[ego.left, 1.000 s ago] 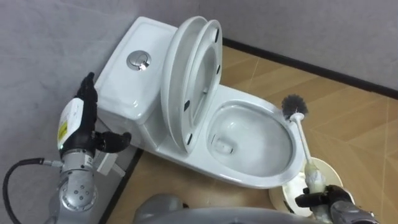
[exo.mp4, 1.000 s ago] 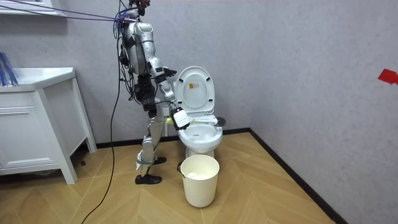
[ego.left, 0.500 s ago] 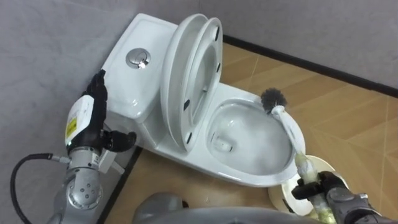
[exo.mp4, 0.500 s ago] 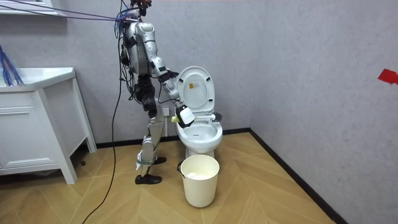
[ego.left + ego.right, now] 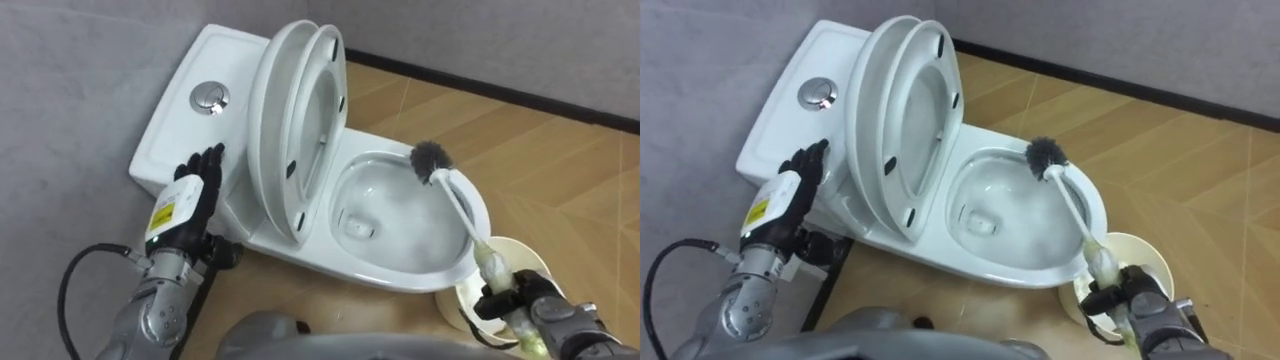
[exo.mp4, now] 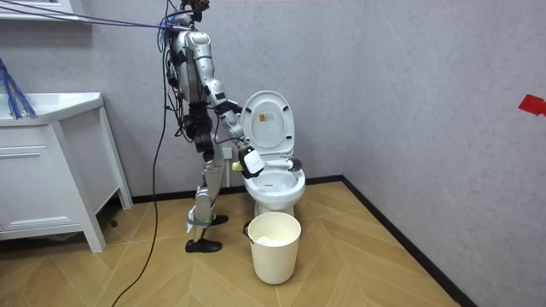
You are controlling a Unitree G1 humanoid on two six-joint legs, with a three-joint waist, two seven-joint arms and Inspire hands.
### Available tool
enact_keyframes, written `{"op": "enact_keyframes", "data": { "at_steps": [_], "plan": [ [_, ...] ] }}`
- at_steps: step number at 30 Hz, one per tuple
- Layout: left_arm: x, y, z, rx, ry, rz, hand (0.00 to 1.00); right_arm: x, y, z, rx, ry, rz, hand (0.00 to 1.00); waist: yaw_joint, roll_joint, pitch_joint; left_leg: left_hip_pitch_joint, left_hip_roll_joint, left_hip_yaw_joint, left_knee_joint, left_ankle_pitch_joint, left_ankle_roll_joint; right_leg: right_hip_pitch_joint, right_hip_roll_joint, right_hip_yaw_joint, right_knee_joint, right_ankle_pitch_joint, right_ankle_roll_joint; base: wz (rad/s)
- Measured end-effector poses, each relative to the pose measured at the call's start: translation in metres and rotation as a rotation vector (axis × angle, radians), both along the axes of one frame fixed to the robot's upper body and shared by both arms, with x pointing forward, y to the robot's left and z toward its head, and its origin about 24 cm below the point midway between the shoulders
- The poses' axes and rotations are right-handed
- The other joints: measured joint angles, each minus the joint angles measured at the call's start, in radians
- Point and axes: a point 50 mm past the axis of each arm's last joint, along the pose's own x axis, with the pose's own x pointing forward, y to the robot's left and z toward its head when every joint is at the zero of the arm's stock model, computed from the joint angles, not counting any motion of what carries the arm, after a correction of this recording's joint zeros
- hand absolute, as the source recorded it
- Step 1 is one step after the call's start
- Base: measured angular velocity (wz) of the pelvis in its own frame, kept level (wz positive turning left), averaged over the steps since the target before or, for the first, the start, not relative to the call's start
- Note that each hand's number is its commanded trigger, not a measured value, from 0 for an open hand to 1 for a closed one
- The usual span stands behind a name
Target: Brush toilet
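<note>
The right hand [image 5: 518,303], low at the right, has its fingers curled tight round the lower end of the brush [image 5: 457,203]. The handle slants up and to the left from that grip and crosses the near right edge of the toilet bowl [image 5: 405,277]. The dark bristle head [image 5: 431,160] lies at the bowl's far right rim, just inside it; whether the bristles touch the porcelain I cannot tell. Just under the hand and beside the bowl's outer edge stands the round cream bucket.

To the left of the bristles the inside of the bowl is open as far as the raised seat and lid [image 5: 290,110], which stand upright and close off the bowl's left side. Behind them is the tank [image 5: 180,125], with the flush button [image 5: 209,96] on its top, set against the grey wall [image 5: 80,60]. The left hand [image 5: 185,203] is held up by the tank's near corner with its fingers straight and nothing in them; whether it touches the tank I cannot tell.

To the right of the bowl bare wooden floor [image 5: 560,170] runs to the dark baseboard [image 5: 480,88].

In the room view the robot stands upright close to the toilet, on the room view's left of it. A pale bucket [image 6: 274,247] stands on the floor in front of the bowl, and a white cabinet [image 6: 43,183] is well apart at the room view's left.
</note>
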Motion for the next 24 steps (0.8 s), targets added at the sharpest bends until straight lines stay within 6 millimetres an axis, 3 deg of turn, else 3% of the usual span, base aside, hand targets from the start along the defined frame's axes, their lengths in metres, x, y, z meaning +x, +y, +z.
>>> {"op": "enact_keyframes", "data": {
  "at_steps": [5, 6, 13, 24],
  "plan": [
    [0.002, 0.006, 0.000, 0.088, -0.013, -0.014, 0.00, 0.004, -0.001, 0.002, -0.005, -0.020, 0.007, 1.00, -0.003, -0.001, 0.0002, 0.007, 0.004, 0.001, 0.000, 0.001, -0.001, 0.004, 0.003, 0.007, -0.004, 0.001, -0.001, -0.04],
    [0.007, 0.008, 0.001, 0.097, -0.034, -0.006, 0.00, 0.004, -0.002, 0.002, -0.006, -0.022, 0.008, 1.00, -0.002, 0.006, -0.0036, 0.007, 0.005, 0.001, 0.001, 0.001, -0.002, 0.004, 0.005, 0.009, -0.004, 0.002, -0.003, 0.00],
    [0.033, 0.033, 0.018, 0.219, -0.183, 0.059, 0.00, 0.003, -0.004, 0.004, -0.024, -0.023, 0.042, 1.00, -0.002, 0.012, -0.0075, 0.010, 0.011, 0.017, -0.006, 0.001, -0.002, -0.002, 0.007, 0.028, -0.003, 0.004, -0.006, -0.07],
    [0.032, 0.038, 0.016, 0.261, -0.201, 0.071, 0.00, 0.001, -0.002, 0.003, 0.035, 0.002, 0.059, 1.00, -0.023, 0.024, -0.0066, 0.014, 0.015, 0.036, -0.021, 0.001, -0.003, -0.014, 0.007, 0.052, -0.003, 0.004, -0.006, -0.05]
  ]
}}
